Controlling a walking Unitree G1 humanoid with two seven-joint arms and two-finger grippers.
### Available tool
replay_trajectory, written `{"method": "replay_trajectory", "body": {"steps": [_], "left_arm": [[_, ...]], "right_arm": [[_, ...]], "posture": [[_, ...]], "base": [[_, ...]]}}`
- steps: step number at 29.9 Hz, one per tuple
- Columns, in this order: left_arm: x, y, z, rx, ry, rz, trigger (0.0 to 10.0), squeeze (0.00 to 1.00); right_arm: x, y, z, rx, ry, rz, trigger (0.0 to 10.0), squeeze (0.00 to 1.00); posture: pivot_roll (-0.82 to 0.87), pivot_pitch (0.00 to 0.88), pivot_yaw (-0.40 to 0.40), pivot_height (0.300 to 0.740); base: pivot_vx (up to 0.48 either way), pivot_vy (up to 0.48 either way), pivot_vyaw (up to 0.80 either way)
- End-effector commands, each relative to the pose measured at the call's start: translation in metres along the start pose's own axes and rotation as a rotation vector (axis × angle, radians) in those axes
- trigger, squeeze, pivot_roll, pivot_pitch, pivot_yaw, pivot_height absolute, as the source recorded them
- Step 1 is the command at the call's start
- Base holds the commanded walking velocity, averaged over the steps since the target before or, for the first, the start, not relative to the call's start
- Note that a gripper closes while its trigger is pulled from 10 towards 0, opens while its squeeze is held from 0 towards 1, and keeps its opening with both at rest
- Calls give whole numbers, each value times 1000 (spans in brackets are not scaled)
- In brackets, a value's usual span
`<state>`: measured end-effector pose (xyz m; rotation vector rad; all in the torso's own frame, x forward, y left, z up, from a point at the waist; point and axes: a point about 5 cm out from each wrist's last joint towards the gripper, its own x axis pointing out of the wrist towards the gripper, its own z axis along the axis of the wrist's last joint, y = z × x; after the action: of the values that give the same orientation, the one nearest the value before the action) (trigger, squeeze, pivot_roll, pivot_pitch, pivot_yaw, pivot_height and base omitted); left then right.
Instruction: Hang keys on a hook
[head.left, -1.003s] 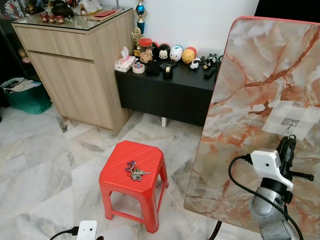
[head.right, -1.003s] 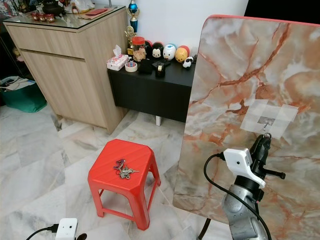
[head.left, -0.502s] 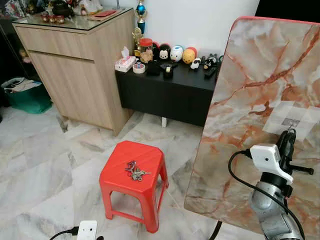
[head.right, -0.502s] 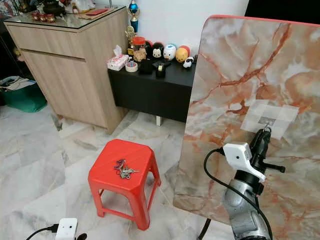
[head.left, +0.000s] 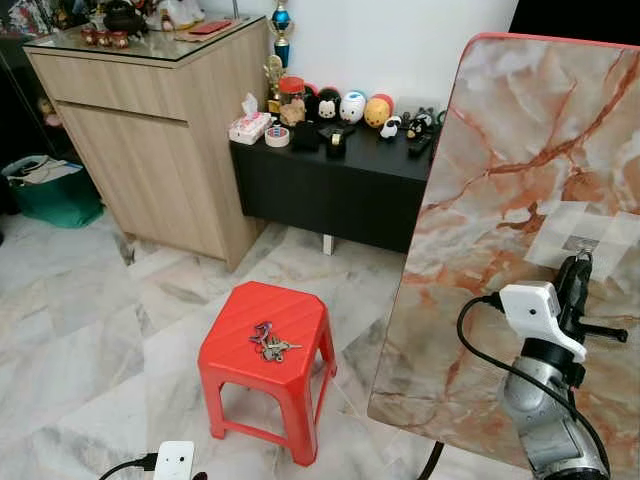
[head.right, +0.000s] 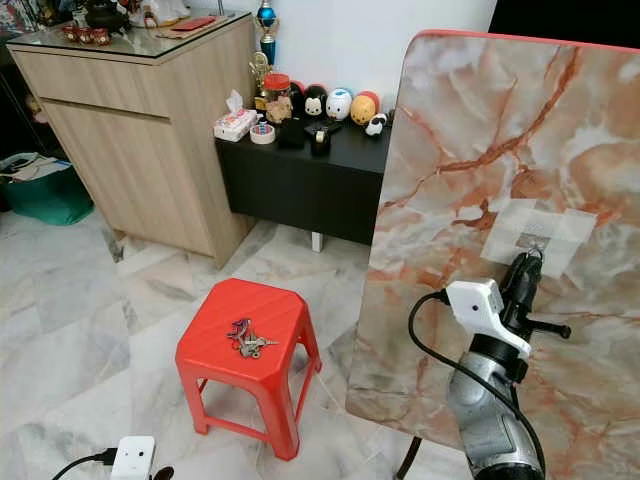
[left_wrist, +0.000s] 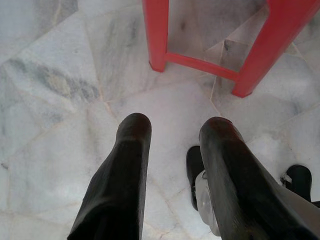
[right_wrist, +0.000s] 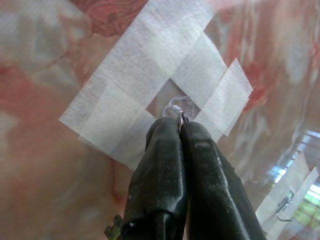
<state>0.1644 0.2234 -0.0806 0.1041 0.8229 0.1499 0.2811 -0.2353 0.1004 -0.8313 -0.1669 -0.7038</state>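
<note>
1 right gripper (right_wrist: 179, 131) pinches 1 key ring (right_wrist: 181, 119) at 1 hook (right_wrist: 179, 106).

Bunch of keys (head.left: 271, 343) lying flat on red stool top, clear hook (right_wrist: 181, 106) taped to marble board

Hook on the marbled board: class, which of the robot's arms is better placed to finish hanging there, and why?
The right. The right gripper is shut on a key ring touching the taped hook; the left gripper hangs near the floor by the red stool.
</note>
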Motion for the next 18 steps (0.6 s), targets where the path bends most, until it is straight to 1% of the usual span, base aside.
{"method": "replay_trajectory", "body": {"steps": [1, 7, 9, 14, 18], "left_arm": [[-1, 0, -4, 2, 20, -4, 10000, 0], [-1, 0, -4, 1, 20, -5, 10000, 0], [-2, 2, -7, -1, 39, -2, 10000, 0], [-2, 3, -9, -1, 46, 0, 10000, 0], [-2, 3, -9, -1, 49, 0, 10000, 0]], "right_arm": [[3, 0, 2, -6, -4, 6, 10000, 0], [3, 2, 2, -5, 13, 14, 10000, 0], [2, 3, 2, -5, 13, 16, 10000, 0], [2, 3, 3, -8, 16, 21, 10000, 0], [2, 5, 1, -9, 32, 47, 10000, 0]], "posture": [[5, 0, -23, 740], [4, 0, -22, 740], [6, 0, -23, 740], [7, 0, -23, 740], [7, 0, -23, 740]], "base": [[0, 0, 0], [0, 0, 0], [0, 0, 0], [0, 0, 0], [0, 0, 0]]}}
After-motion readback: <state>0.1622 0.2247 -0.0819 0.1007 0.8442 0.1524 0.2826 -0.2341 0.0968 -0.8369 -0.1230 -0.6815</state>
